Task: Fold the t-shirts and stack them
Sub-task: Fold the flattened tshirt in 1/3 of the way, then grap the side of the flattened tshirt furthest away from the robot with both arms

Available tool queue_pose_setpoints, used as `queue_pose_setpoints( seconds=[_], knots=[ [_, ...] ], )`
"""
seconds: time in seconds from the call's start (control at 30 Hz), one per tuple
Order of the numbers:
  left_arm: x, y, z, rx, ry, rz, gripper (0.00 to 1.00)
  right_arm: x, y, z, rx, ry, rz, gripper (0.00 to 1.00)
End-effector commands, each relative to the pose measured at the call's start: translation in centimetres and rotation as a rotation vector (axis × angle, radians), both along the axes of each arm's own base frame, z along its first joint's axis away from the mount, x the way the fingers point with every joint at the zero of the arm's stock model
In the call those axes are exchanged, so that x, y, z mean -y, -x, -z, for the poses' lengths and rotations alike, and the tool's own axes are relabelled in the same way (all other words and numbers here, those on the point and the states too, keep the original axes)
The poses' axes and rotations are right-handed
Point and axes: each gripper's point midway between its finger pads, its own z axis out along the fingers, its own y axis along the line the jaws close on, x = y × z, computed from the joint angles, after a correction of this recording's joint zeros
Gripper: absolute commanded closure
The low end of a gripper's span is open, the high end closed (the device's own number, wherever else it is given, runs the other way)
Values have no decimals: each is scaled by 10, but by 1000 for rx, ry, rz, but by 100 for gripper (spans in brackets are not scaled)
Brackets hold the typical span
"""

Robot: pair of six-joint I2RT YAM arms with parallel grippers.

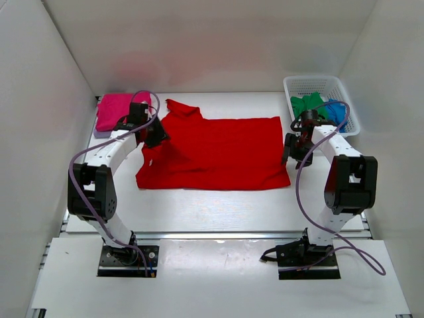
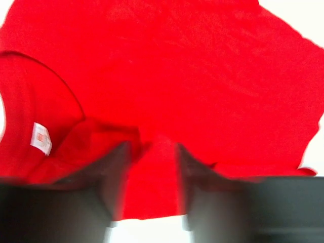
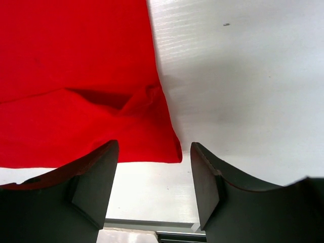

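A bright red t-shirt [image 1: 218,152] lies spread across the middle of the table, its left side partly folded over. My left gripper [image 1: 158,138] hovers over the shirt's left part, by the collar. In the left wrist view its blurred fingers [image 2: 119,172] stand apart, with red cloth [image 2: 202,76] filling the gap between them; a white label [image 2: 40,138] shows at left. My right gripper [image 1: 290,151] is at the shirt's right edge. It [image 3: 154,147] is open, and the shirt's corner [image 3: 169,152] lies just ahead of the empty jaws. A folded magenta-pink t-shirt [image 1: 116,111] rests at the back left.
A white mesh basket [image 1: 318,81] at the back right holds a green t-shirt [image 1: 306,104] and a blue one [image 1: 336,112]. White walls enclose the table on three sides. The table's near edge and a metal rail [image 3: 152,225] run well behind my right fingers.
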Motion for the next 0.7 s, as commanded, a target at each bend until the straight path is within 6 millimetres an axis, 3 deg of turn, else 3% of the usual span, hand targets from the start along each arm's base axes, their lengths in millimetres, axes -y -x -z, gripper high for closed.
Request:
queue_pose_setpoints(
  seconds=[0.0, 0.1, 0.2, 0.27, 0.3, 0.37, 0.4, 0.43, 0.5, 0.53, 0.57, 0.63, 0.67],
  knots=[
    [-6, -8, -22, 78, 10, -20, 32, 4, -10, -22, 76, 39, -12, 44],
    [-5, -15, -34, 121, 3, -23, 25, -1, -22, -37, 128, 36, -23, 42],
    [-3, -37, -61, 177, -15, -22, 20, -2, -39, -55, 178, 34, -30, 42],
    [0, -68, -89, 243, -32, -28, 19, -9, -57, -70, 221, 40, -46, 42],
    [-5, -76, -87, 235, -65, -44, 27, -13, -63, -75, 238, 33, -54, 42],
    [-1, -117, -94, 240, -85, -42, 34, -22, -81, -86, 271, 23, -68, 42],
    [-4, -138, -98, 234, -90, -52, 36, -20, -83, -82, 253, 23, -66, 43],
    [2, -140, -94, 197, -102, -31, 40, -25, -91, -91, 281, 23, -67, 43],
    [8, -186, -105, 238, -111, -43, 47, -29, -103, -93, 294, 13, -82, 43],
    [7, -196, -107, 246, -93, -63, 55, -33, -107, -99, 310, 1, -80, 43],
    [14, -210, -101, 257, -58, -46, 62, -35, -113, -100, 318, -4, -87, 43],
    [8, -217, -62, 199, 28, -63, 61, -38, -120, -101, 330, -7, -91, 44],
    [8, -221, -54, 202, 18, -69, 59, -40, -125, -101, 339, -13, -105, 44]
  ],
)
